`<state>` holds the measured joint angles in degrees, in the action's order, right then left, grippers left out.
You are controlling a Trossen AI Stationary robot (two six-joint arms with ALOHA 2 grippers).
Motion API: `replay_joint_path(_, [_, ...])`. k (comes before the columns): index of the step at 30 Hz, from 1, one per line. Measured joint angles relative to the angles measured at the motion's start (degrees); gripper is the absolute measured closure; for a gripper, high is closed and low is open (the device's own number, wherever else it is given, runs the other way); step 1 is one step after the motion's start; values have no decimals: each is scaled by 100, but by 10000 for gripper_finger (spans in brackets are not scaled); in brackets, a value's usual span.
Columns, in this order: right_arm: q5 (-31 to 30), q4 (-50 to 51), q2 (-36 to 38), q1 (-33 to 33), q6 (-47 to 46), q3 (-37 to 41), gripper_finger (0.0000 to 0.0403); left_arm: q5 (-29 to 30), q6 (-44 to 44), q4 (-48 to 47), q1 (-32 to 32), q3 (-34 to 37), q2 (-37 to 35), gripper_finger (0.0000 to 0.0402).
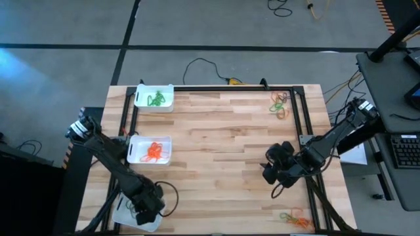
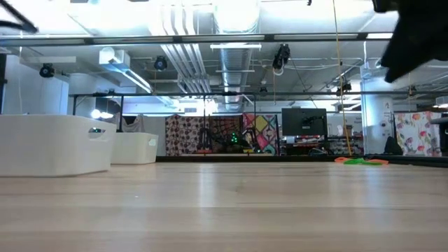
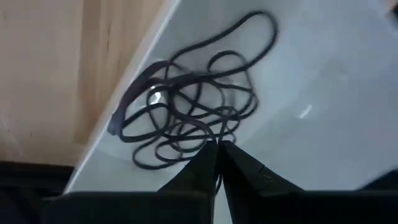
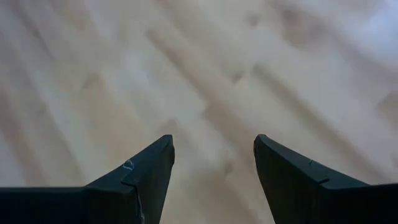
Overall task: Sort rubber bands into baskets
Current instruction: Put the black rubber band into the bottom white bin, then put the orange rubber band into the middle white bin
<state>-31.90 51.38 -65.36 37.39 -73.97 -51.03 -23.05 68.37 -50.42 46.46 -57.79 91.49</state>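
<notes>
Sorted rubber bands point(image 1: 156, 99) in white baskets point(image 1: 142, 95)

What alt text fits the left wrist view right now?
The left gripper, fingers shut, hangs over a white basket holding a tangle of black rubber bands. Bare wooden table shows beside the basket.

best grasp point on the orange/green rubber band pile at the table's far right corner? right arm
Probably from straight above: the rubber band pile lies flat on the table, so there is no edge to take from the side. Pinch where loops overlap in the middle of the tangle, or take a single loop that sticks out at its edge to lift just one band. The right claw is open over bare wood.
</notes>
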Motion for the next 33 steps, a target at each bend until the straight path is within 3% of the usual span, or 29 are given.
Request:
replay_joint_path(6, [2085, -89, -175, -29, -516, 5, 188, -505, 19, 78, -5, 95, -41, 332])
replay_joint_path(14, [4594, -434, -1283, 857, -1558, -247, 188, -541, 170, 46, -159, -302, -386, 225])
replay_joint_path(22, [5588, -529, -2380, 1374, -2193, -961, 188, 633, -528, -236, -835, -1198, -348, 178])
replay_joint_path(24, [5952, -545, -2700, 1373, -2213, -1152, 188, 1071, -904, -233, -1090, -1409, -310, 175])
replay_joint_path(28, [6104, -545, -3330, 1439, -2205, -1648, 188, 1879, -1745, -221, -1518, -1876, -239, 177])
replay_joint_path(33, [6548, -352, -3874, 1605, -2088, -1904, 188, 2529, -2559, -226, -1757, -2331, -208, 180])
